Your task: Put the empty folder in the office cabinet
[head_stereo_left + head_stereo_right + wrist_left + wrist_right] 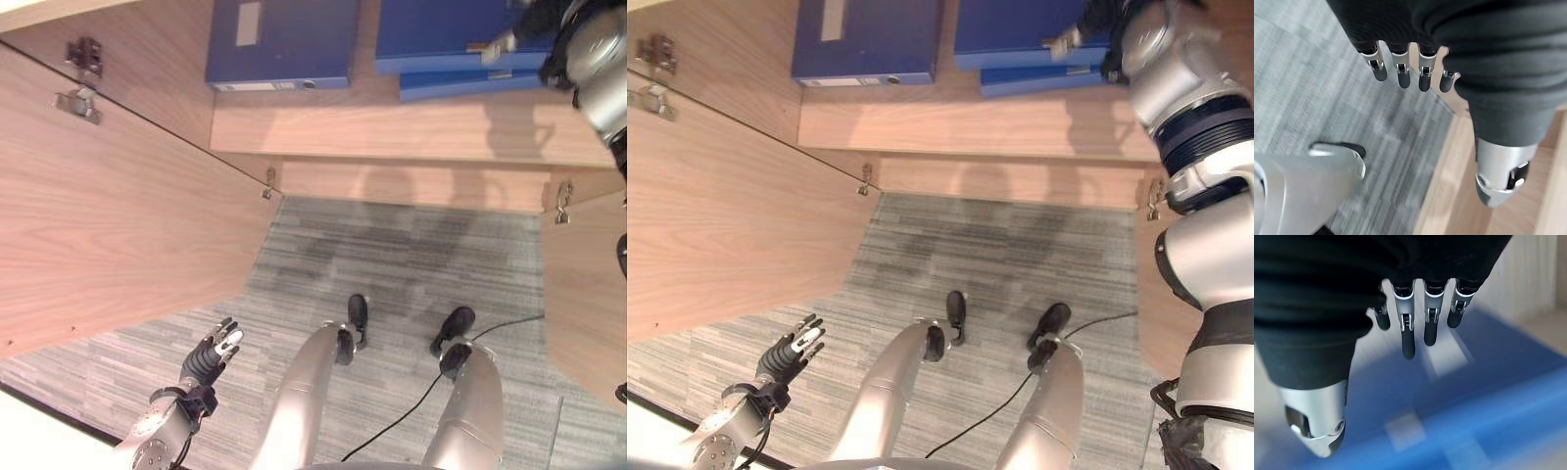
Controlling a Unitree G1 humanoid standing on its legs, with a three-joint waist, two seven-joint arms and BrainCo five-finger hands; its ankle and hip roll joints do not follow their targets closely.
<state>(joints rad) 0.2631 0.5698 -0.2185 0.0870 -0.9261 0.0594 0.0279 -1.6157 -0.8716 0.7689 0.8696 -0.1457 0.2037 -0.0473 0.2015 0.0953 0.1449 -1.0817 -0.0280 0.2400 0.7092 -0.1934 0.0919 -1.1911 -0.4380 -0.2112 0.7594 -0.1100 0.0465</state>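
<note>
Three blue folders lie flat on the wooden cabinet shelf (pixel 392 132): one on the left (pixel 279 44) and a stack of two on the right, top (pixel 441 34) over bottom (pixel 470 85). My right hand (pixel 1097 22) reaches up over the right stack, fingers (pixel 1408 333) straight and apart, open above the blue cover (pixel 1488 382) and holding nothing. Whether the fingertips touch the folder I cannot tell. My left hand (pixel 211 357) hangs low at the left over the carpet, open and empty, fingers (pixel 1400 73) relaxed.
The cabinet's left door (pixel 108 215) stands swung wide, with hinges near its top. The right door (pixel 583 284) is open at the right edge. Grey striped carpet (pixel 411 255) lies in front of the cabinet base.
</note>
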